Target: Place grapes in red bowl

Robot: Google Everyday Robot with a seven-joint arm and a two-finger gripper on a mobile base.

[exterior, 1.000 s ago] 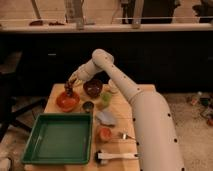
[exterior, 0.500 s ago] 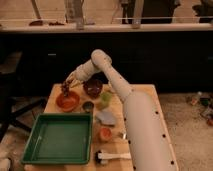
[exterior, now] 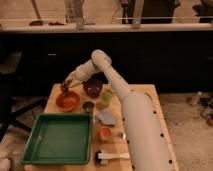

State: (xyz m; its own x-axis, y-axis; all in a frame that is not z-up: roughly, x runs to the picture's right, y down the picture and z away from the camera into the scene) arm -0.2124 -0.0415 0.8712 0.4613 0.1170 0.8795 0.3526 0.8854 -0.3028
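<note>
The grapes (exterior: 65, 88) hang as a small dark cluster in the tool (exterior: 67, 83), which is clenched around them at the far left of the table (exterior: 150, 97). Directly below the tool and grapes sits the red bowl (exterior: 68, 101), the grapes poised just above its far rim. To the tool's right stands a darker maroon bowl (exterior: 93, 87), and beyond that a green vegetable (exterior: 106, 96). Below and right of the tool, beside the red bowl, is a small dark cup (exterior: 88, 106). Nearer the camera lies a green tray (exterior: 59, 138), with a small orange cup (exterior: 104, 133) to its right.
</note>
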